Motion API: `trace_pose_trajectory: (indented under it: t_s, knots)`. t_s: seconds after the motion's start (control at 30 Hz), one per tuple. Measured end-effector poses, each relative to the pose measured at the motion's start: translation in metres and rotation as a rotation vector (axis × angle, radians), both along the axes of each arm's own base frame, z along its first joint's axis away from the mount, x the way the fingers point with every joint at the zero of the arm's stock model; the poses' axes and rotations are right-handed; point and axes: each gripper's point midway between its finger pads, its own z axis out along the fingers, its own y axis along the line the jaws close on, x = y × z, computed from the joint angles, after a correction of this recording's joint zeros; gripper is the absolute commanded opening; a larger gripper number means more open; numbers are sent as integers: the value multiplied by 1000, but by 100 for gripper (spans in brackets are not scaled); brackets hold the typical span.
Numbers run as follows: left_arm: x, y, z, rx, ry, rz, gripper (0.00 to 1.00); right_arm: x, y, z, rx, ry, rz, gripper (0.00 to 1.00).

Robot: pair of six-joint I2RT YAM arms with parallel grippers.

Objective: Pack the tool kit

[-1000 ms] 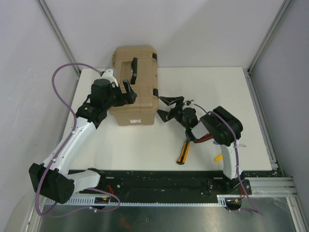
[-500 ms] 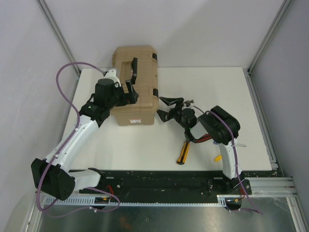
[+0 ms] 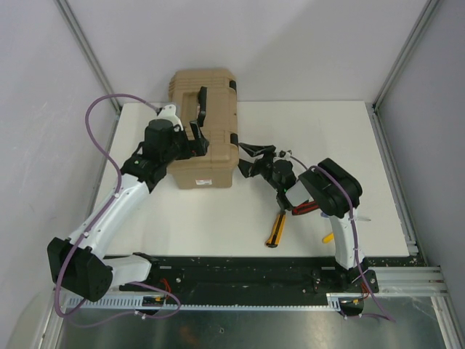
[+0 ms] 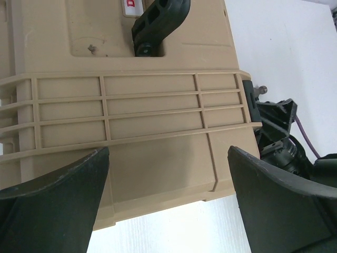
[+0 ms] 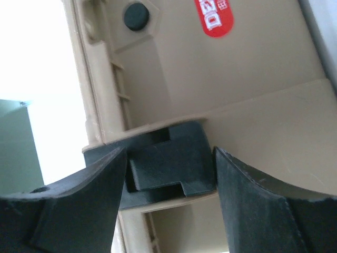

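While the tan toolbox (image 3: 203, 142) sits shut at the far left of the tabletop (image 3: 327, 138), unmoved from a second ago, the right hand (image 3: 249, 160) has come in against its right side and narrowed. It is now closing on the black latch (image 5: 168, 158), a finger (image 5: 89, 200) on each side. The left hand (image 4: 167, 153) is spread wide over the box's ribbed lid edge, grasping nothing. A yellow-and-black tool (image 3: 276, 229) lies near the right arm.
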Motion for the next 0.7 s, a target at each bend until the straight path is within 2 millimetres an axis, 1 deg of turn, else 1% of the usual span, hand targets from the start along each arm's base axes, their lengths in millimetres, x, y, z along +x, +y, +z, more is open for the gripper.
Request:
trace_pose_trajectory:
  t_s: [0.1, 0.37, 0.53, 0.7]
  knots:
    - [1, 0, 0, 2, -6, 3, 99, 0, 1, -5, -6, 20, 5, 57]
    - [2, -2, -1, 3, -12, 4, 100, -1, 1, -5, -7, 22, 13, 40]
    - [2, -4, -3, 7, -14, 2, 99, -1, 0, -5, -9, 22, 20, 34]
    - [2, -4, -4, 9, -17, 4, 99, 0, -1, -7, -15, 26, 24, 30]
